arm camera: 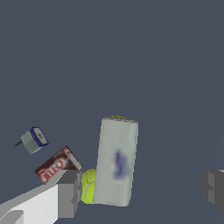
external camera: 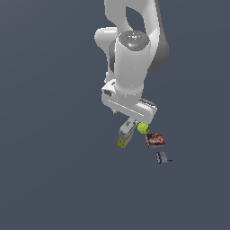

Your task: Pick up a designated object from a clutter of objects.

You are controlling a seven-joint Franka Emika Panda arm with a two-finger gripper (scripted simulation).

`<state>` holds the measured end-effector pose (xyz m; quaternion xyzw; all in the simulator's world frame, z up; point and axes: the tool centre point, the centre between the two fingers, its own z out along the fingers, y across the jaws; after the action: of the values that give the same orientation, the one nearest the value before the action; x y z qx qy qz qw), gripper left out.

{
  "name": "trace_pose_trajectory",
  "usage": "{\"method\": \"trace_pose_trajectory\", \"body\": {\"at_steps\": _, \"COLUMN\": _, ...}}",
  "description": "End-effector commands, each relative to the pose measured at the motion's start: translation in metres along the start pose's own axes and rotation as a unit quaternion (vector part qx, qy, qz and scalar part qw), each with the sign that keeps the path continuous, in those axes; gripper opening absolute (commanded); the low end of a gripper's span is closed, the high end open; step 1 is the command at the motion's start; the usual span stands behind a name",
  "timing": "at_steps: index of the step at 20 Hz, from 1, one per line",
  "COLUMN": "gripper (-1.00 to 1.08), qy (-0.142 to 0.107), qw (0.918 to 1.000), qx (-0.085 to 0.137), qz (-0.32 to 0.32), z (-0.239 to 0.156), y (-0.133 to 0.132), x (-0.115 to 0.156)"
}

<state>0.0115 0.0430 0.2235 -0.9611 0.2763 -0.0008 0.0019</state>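
Grey-white with yellow edges, the carton (arm camera: 116, 162) lies between my gripper (arm camera: 140, 188) fingers; I read the jaws as spread wide, gripping nothing. In the wrist view the carton's long axis runs along the gap between the fingers, one yellow end pointing away from the hand. Its long side touches the yellow-green ball (arm camera: 88, 187). Beyond the ball lie the dark red packet (arm camera: 57, 165) and a small grey-blue item (arm camera: 34, 140). Open dark floor (external camera: 54, 179) surrounds the group; no edges are visible.

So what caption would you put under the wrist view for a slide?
Open fingers straddle the grey-white carton, with a yellow-green ball, red packet and small grey-blue item alongside.
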Motion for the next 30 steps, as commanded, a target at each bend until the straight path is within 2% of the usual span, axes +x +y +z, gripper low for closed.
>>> {"method": "trace_pose_trajectory", "body": {"at_steps": 1, "gripper": 1.0, "qy": 0.0, "qw": 0.9998, "qx": -0.001, "qz": 0.018, "z": 0.007, "y": -0.004, "x": -0.003}}
{"method": "trace_pose_trajectory", "body": {"at_steps": 8, "gripper": 1.0, "qy": 0.0, "qw": 0.999, "qx": -0.002, "qz": 0.046, "z": 0.02, "y": -0.011, "x": -0.007}}
{"method": "trace_pose_trajectory", "body": {"at_steps": 16, "gripper": 1.0, "qy": 0.0, "qw": 0.9988, "qx": -0.002, "qz": 0.048, "z": 0.024, "y": -0.011, "x": -0.008}}
{"method": "trace_pose_trajectory", "body": {"at_steps": 30, "gripper": 1.0, "qy": 0.0, "qw": 0.9988, "qx": -0.002, "qz": 0.05, "z": 0.071, "y": -0.011, "x": -0.008}}
